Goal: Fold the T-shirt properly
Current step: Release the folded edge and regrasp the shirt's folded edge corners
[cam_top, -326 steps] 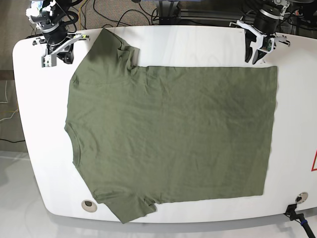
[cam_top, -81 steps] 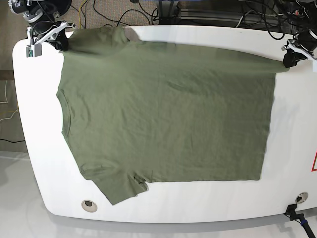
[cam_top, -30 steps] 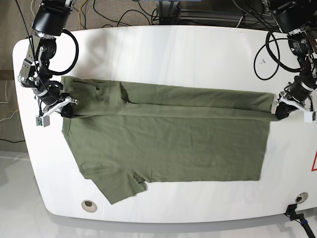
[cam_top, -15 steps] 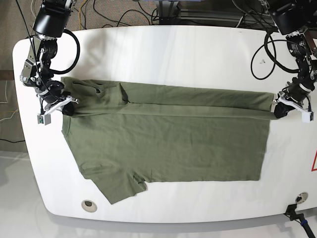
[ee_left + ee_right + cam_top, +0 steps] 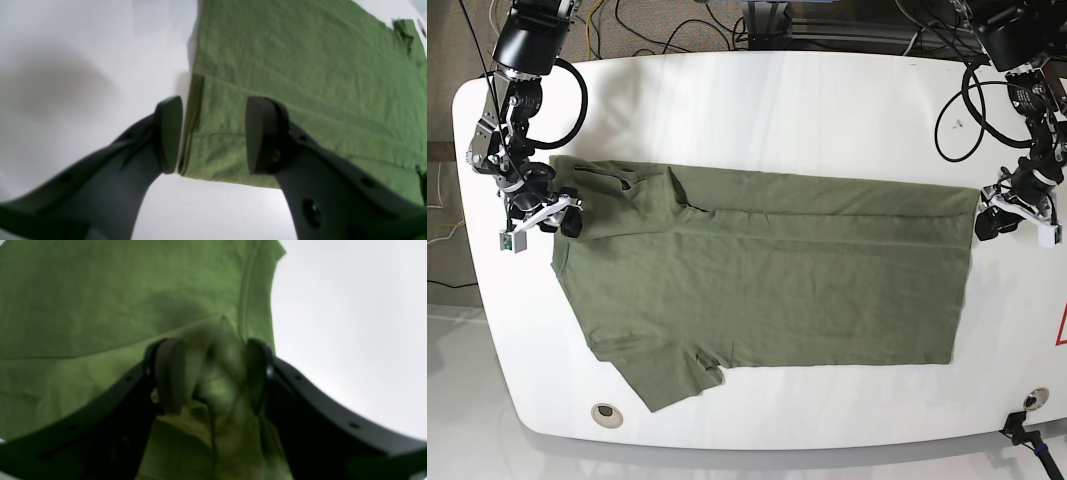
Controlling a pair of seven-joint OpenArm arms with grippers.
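The olive-green T-shirt (image 5: 767,280) lies on the white table (image 5: 777,110), collar end to the left of the base view. Its far long edge is folded toward me into a band. My left gripper (image 5: 987,226) is at the band's right corner. In the left wrist view it (image 5: 213,136) is open, jaws straddling the folded hem corner of the shirt (image 5: 300,83). My right gripper (image 5: 568,222) is at the band's left end by the sleeve. In the right wrist view it (image 5: 213,376) is open, with a bunched ridge of the shirt (image 5: 100,306) between the jaws.
A round grommet (image 5: 605,412) sits in the table's near left corner. A black fitting (image 5: 1027,425) is at the near right corner. Cables (image 5: 677,25) lie beyond the far edge. Bare white tabletop (image 5: 777,90) runs along the far side.
Both grippers were shut on the ends of the folded edge half a second ago. Both now stand open and the folded band lies flat on the shirt.
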